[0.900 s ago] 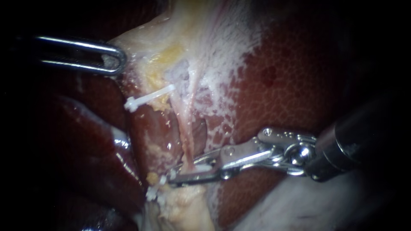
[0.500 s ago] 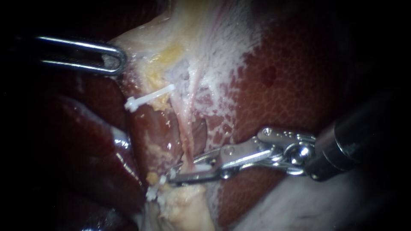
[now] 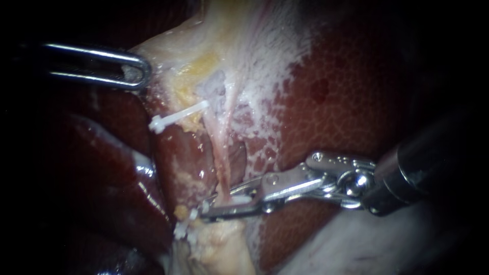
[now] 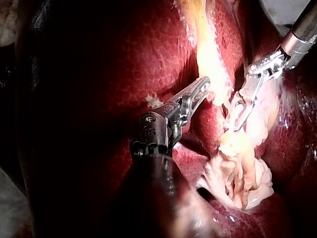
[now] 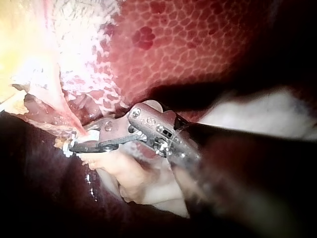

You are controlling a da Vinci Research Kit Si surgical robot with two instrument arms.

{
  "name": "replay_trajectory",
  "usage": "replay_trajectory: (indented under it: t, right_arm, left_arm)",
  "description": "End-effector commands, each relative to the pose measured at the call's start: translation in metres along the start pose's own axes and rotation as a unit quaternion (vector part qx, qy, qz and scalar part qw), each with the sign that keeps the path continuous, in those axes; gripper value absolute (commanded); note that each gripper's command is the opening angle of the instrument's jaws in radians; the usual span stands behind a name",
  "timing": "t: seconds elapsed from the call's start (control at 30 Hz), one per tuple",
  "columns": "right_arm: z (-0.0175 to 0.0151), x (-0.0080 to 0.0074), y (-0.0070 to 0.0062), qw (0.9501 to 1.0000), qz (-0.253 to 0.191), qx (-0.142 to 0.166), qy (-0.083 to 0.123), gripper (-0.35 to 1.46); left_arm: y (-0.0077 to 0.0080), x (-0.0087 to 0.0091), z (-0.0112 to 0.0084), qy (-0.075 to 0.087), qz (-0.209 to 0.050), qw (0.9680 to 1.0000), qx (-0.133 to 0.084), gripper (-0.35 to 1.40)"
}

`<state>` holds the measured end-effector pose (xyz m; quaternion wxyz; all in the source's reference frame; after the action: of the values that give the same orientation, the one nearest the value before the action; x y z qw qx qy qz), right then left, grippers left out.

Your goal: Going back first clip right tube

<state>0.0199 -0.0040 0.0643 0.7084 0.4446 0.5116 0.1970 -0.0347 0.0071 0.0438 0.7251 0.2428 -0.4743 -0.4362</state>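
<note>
A thin pink tube (image 3: 220, 158) runs down from the pale gallbladder tissue (image 3: 173, 56) across the liver (image 3: 346, 102). My right instrument (image 3: 214, 208) comes in from the right, and its jaws are shut around the tube's lower end with a white clip (image 3: 237, 200) between them. The right wrist view shows the same hold, my right instrument (image 5: 74, 145) gripping a white piece at the tube's foot. My left instrument (image 3: 133, 74) is shut on the gallbladder's pale edge at upper left. In its own view my left instrument (image 4: 203, 87) bites yellow-white tissue.
Another white clip (image 3: 175, 118) lies across tissue left of the tube. A further white clip (image 3: 183, 226) sits low, by a yellowish stump (image 3: 219, 244). Dark liver lobes (image 3: 117, 168) fill the left. White cloth (image 3: 356, 244) shows at lower right.
</note>
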Motion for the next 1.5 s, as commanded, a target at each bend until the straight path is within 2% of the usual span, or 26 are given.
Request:
replay_trajectory:
  t: [0.03,0.2,0.43,0.57,0.73,0.93,1.1,1.33,1.5]
  right_arm:
    - [-0.0001,0.0,0.0001,0.9999,-0.013,0.0,-0.001,0.3]
    - [0.0002,0.0002,0.0003,0.9957,-0.092,-0.003,-0.007,0.46]
    - [0.0003,0.0003,0.0005,0.9876,-0.156,-0.006,-0.012,0.52]
    - [0.0004,0.0003,0.0007,0.9842,-0.177,-0.007,-0.014,0.53]
    - [0.0002,0.0003,0.0008,0.9836,-0.18,-0.008,-0.013,0.55]
    - [-0.0011,0.0002,0.0002,0.9837,-0.179,-0.016,-0.01,0.56]
    - [-0.003,0.0001,-0.0003,0.9829,-0.175,-0.055,0.005,0.6]
    - [-0.0062,0.0001,-0.0013,0.9836,-0.167,-0.068,0.012,0.6]
    - [-0.0088,0.0005,-0.002,0.9813,-0.179,-0.07,0.011,0.6]
  left_arm:
    - [0.0,0.0,0.0,0.0,0.0,1.0,0.0,-0.35]
    - [0.0,0.0,0.0,0.0,0.0,1.0,0.001,-0.35]
    - [0.0,0.0,0.0,0.0,0.0,1.0,0.001,-0.35]
    - [0.0,0.0,0.0,0.0,0.0,1.0,0.001,-0.35]
    - [-0.0001,0.0,0.0,0.0,0.0,1.0,0.001,-0.35]
    - [0.0,0.0001,-0.0001,0.001,0.0,1.0,0.001,-0.35]
    - [0.0,0.0001,-0.0001,0.001,0.0,1.0,0.001,-0.35]
    - [0.0,0.0004,0.0,0.0,0.001,1.0,0.001,-0.35]
    - [0.0002,0.0006,0.0,0.001,0.002,1.0,0.002,-0.35]
